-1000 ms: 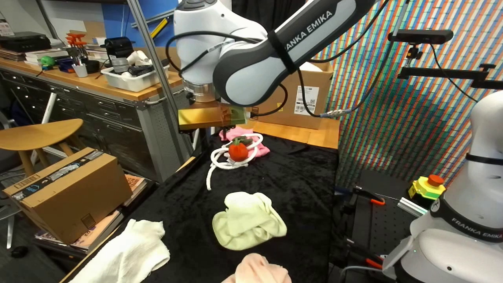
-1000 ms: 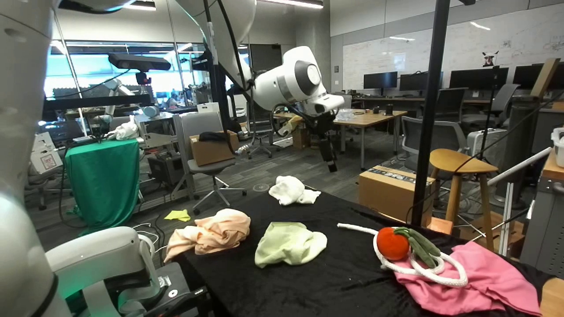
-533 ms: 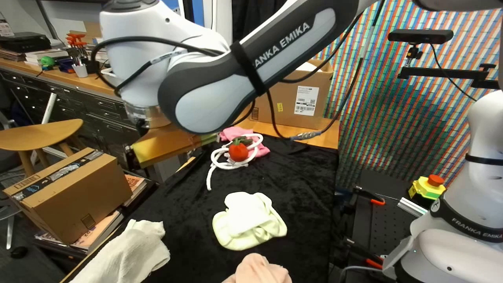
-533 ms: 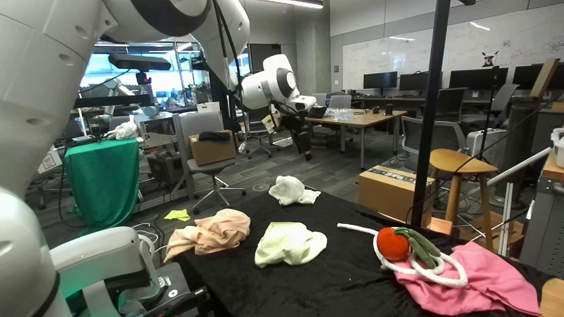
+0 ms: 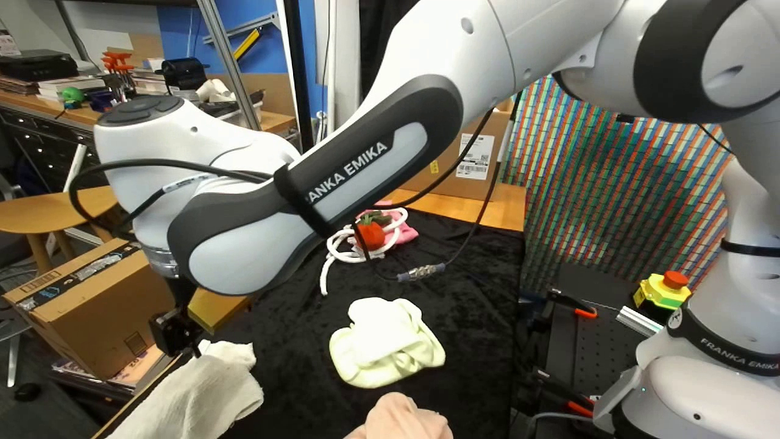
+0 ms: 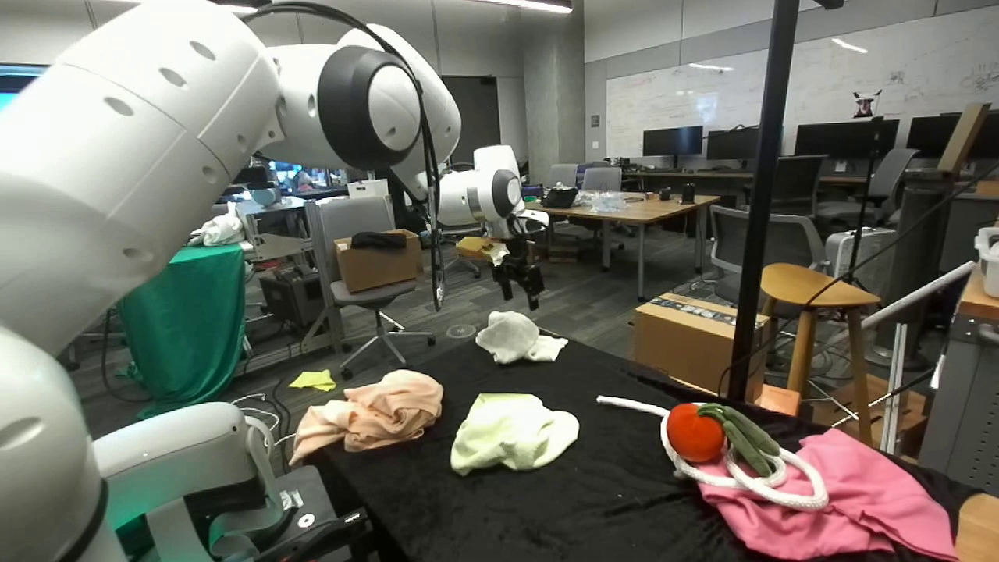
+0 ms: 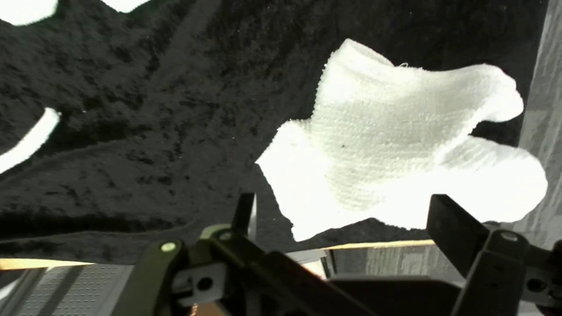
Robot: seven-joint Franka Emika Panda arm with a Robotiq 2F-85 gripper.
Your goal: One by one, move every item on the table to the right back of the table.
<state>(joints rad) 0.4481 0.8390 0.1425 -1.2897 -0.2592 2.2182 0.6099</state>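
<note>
My gripper (image 6: 520, 300) hangs apart above the white cloth (image 6: 511, 339) at the table's edge. In the wrist view its fingers (image 7: 454, 228) stand wide apart with nothing between them, the cloth (image 7: 386, 131) lying below and beyond. A pale green cloth (image 6: 511, 433) and a peach cloth (image 6: 382, 414) lie crumpled on the black-covered table (image 6: 616, 535). In an exterior view, a pink cloth (image 6: 866, 499) bears a looped white rope (image 6: 812, 496), on which rests a red object (image 6: 695, 433) with green stems. A tiny white speck (image 6: 620, 495) shows on the black fabric.
A taped cardboard box (image 5: 97, 305) stands low beside the table, near a wooden stool (image 6: 819, 285). A black upright pole (image 6: 761, 195) rises at the table's side. Behind the pink cloth is a wooden bench (image 5: 509, 204) carrying a larger carton (image 5: 442, 177).
My arm has swung away from the pink cloth and rope area toward the white cloth. The gripper has come down over it. The items on the table have not moved.
</note>
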